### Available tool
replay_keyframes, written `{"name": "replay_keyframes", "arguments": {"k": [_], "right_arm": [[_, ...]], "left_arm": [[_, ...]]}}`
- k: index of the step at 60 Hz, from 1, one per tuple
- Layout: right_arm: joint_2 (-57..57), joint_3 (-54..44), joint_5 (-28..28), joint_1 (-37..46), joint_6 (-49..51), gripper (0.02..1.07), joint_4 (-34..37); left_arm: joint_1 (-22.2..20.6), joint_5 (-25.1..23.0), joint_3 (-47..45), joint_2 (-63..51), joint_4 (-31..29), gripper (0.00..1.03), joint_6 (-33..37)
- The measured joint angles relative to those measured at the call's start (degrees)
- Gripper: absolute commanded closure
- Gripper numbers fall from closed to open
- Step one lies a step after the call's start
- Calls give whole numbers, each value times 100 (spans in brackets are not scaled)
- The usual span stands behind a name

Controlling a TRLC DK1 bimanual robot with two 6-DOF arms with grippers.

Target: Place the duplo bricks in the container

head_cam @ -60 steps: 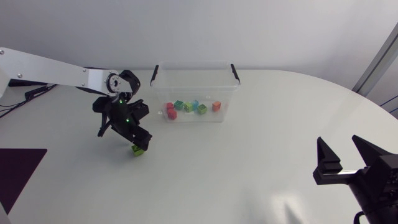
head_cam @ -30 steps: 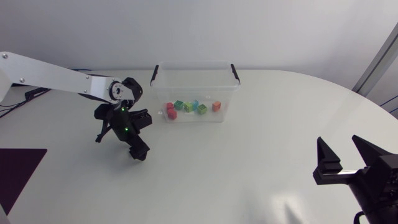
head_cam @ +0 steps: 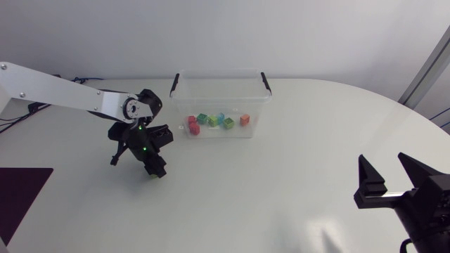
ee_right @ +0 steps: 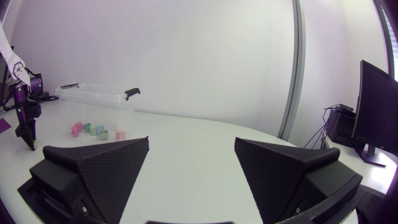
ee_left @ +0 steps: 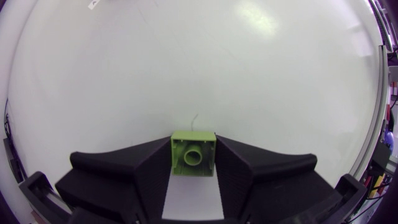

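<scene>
Change: left gripper (head_cam: 155, 169) has come down over the brick (ee_left: 193, 154); seen from above, the brick is now mostly hidden.
Left jaws: clamped on the brick's two sides.
Brick: at 8 o'clock of the container (head_cam: 221, 79).
Right gripper (head_cam: 385, 169): jaws wide, empty.
Meaning: the grasp looks made; lift next, towards 1 o'clock.

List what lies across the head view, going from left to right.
left gripper, shut on a green brick → container with loose bricks inside → right gripper, open over bare table
</scene>
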State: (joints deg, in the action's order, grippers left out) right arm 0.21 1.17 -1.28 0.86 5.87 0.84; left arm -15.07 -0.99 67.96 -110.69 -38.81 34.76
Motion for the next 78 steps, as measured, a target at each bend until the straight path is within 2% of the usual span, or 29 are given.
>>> {"name": "replay_keyframes", "arguments": {"k": [20, 29, 37, 47, 61, 66, 78], "right_arm": [[0, 0, 0, 0, 0, 7, 0], [0, 0, 0, 0, -2, 7, 0], [0, 0, 0, 0, 0, 7, 0], [0, 0, 0, 0, 0, 7, 0], [0, 0, 0, 0, 0, 7, 0], [0, 0, 0, 0, -2, 7, 0], [0, 0, 0, 0, -2, 7, 0]], "left_arm": [[28, 20, -146, 94, 98, 84, 44], [66, 44, -138, 286, -367, 84, 44], [26, 44, -59, 938, -721, 84, 35], [-166, 42, 741, 1711, -1272, 84, -52], [-367, 17, 2144, 1589, -1340, 84, -581], [-365, -7, 2468, 1384, -1036, 84, -892], [-286, -24, 2490, 1049, 579, 84, -1773]]}}
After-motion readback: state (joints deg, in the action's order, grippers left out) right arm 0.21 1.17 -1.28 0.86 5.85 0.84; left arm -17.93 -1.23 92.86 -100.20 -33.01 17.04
